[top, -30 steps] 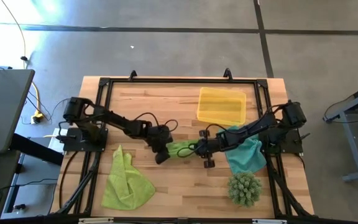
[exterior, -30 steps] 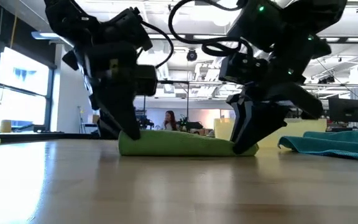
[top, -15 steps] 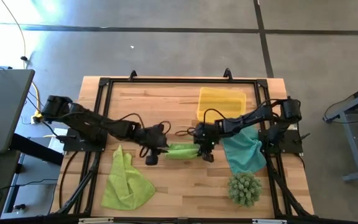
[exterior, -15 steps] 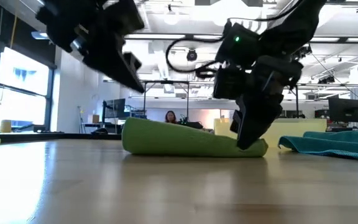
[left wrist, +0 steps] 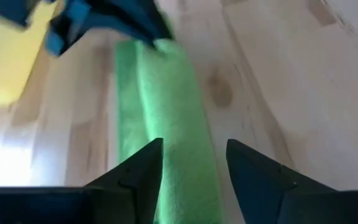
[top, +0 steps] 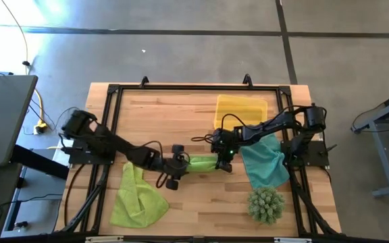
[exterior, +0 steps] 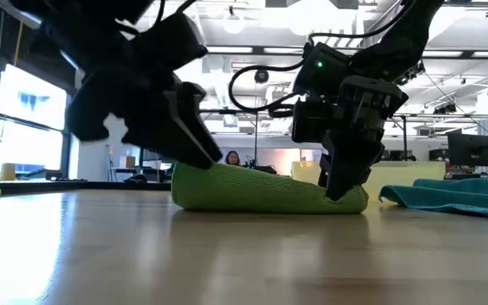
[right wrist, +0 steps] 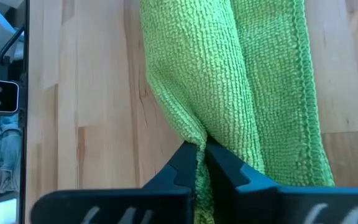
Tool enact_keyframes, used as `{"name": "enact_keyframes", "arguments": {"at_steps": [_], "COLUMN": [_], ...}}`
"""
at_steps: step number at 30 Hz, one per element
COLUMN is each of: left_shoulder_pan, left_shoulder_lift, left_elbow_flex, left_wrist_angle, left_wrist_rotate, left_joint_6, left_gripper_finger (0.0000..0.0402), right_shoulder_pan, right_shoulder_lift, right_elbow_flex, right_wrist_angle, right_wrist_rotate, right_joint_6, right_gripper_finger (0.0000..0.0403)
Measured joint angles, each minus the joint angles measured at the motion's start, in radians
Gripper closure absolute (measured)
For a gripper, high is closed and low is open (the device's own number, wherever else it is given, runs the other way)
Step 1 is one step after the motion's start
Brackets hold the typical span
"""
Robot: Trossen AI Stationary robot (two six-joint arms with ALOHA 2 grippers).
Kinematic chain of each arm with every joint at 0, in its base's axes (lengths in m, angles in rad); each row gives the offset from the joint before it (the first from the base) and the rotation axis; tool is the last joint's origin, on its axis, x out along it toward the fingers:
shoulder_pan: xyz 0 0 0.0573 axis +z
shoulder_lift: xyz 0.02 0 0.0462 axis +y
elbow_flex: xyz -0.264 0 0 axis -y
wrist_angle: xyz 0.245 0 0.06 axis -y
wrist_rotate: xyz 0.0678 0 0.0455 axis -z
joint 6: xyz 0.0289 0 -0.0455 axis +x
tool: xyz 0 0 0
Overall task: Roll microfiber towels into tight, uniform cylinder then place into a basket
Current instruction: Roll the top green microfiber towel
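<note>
Now the rolled lime-green towel (top: 201, 163) is lying mid-desk, and its right end is being pinched by the right gripper (right wrist: 199, 163), fingers (right wrist: 225, 163) closed tight on a fold of cloth. At the roll's left end the left gripper (left wrist: 192, 165) is being held with fingers (left wrist: 143, 168) spread open astride the towel, nothing gripped. The yellow basket (top: 241, 114) is sitting near the far edge, the teal towel (top: 265, 165) beside the right edge.
</note>
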State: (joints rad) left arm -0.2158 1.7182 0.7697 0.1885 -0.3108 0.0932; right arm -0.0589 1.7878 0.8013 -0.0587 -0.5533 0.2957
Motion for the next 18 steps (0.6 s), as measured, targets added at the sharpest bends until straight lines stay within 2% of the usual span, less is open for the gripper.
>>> {"name": "enact_keyframes", "arguments": {"at_steps": [6, 11, 18], "left_shoulder_pan": [-0.003, 0.015, 0.077], "left_shoulder_lift": [0.079, 0.104, 0.104], "left_elbow_flex": [-0.001, 0.001, 0.004], "left_wrist_angle": [0.032, 0.023, -0.023], "left_wrist_rotate": [-0.014, -0.008, 0.146], "left_joint_6": [0.041, -0.087, -0.363], "left_gripper_finger": [0.0228, 0.0237, 0.0254], "right_shoulder_pan": [0.000, 0.000, 0.000], "right_shoulder_lift": [0.000, -0.001, -0.047], "right_elbow_flex": [0.000, 0.001, 0.001], "right_wrist_angle": [0.001, 0.009, -0.006], "right_wrist_rotate": [0.001, 0.002, 0.003], "right_joint_6": [0.014, -0.011, -0.119], "right_gripper_finger": [0.0396, 0.0390, 0.0312]}}
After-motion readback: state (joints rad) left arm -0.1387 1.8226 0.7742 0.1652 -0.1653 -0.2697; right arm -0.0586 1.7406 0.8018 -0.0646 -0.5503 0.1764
